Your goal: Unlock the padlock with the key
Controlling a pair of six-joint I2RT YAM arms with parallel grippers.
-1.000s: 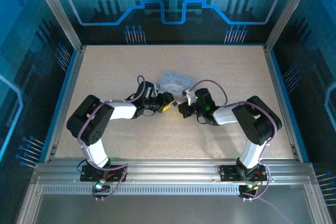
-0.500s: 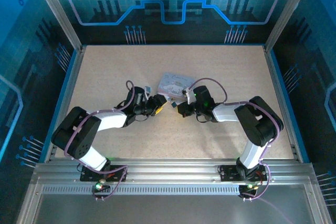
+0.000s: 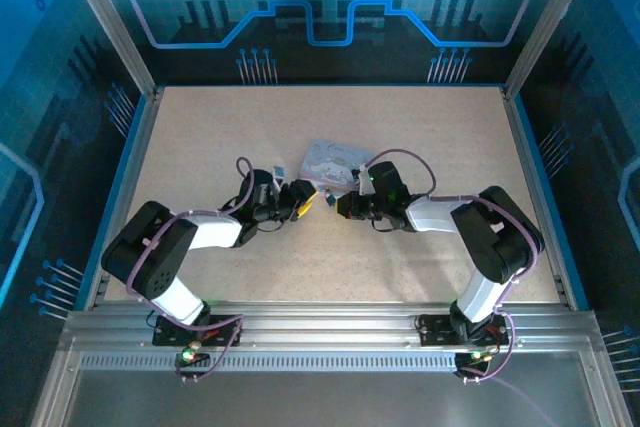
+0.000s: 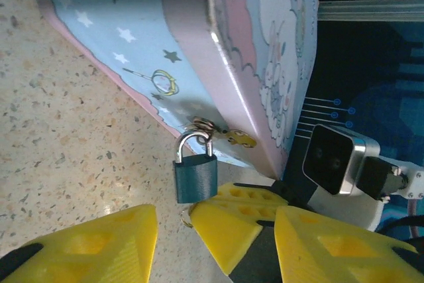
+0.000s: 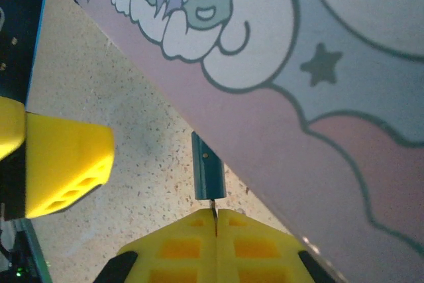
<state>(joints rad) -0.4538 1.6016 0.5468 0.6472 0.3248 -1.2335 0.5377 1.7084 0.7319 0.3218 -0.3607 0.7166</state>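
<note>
my right gripper (image 5: 215, 217) is pressed together on a very thin greyish metal key (image 5: 213, 209), a sliver standing out from between the yellow fingertips. its tip touches the bottom edge of the small dark blue-black metal padlock (image 5: 207, 175); how far it goes in i cannot tell. the padlock lies close against the front wall of the pale lilac rectangular tin with the cartoon lid (image 5: 318, 51). its silvery shackle (image 4: 187, 141) is hooked through the tin's little metal hasp (image 4: 203, 125). that side is closed off, as the tin's pink edge runs just beside the padlock body. on the other side a strip of the speckled beige table (image 3: 200, 137) lies bare between the padlock and one yellow finger (image 5: 63, 164) of my left gripper (image 3: 303, 203). my left gripper has its fingers apart and holds nothing. it points at the padlock from the opposite side, near it but not touching. in the top view both grippers sit nose to nose at the tin's near edge, with wide bare table all round out to the blue-edged rim.
</note>
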